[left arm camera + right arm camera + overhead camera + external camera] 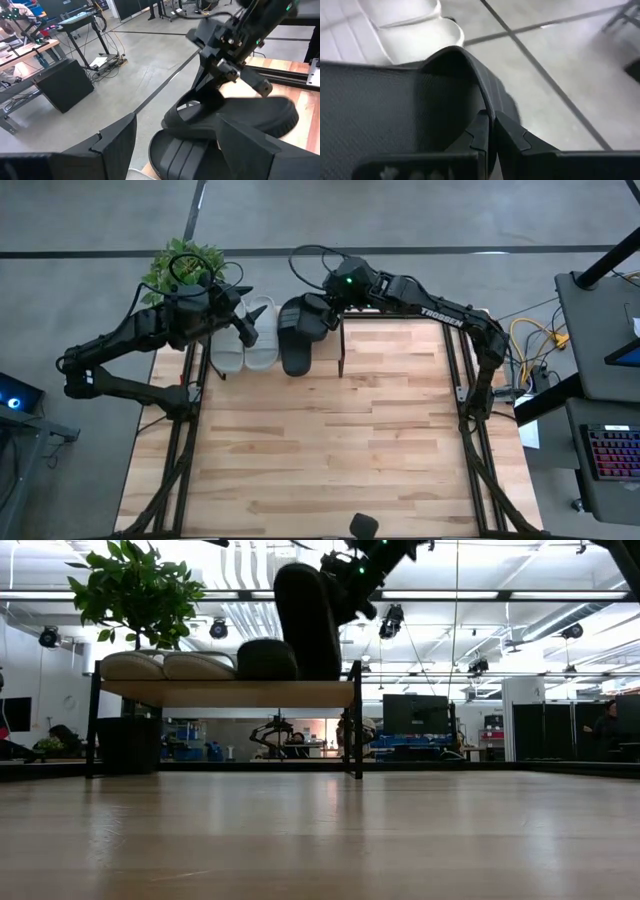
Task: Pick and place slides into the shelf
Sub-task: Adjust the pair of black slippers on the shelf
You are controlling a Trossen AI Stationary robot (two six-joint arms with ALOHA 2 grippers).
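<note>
Shelf (400,330): at the far edge of the bench (330,440), top board on black legs.

Grey slides (245,335): two, flat on the shelf, side by side just beside the left end effector (245,320), whose fingers stand apart, holding nothing.

Black slide (296,352): flat on the shelf beside the grey pair.

Raised black slide (308,620): pinched at its strap edge by the closed right end effector (490,131), tilted near upright, apparently over the flat black one.
</note>
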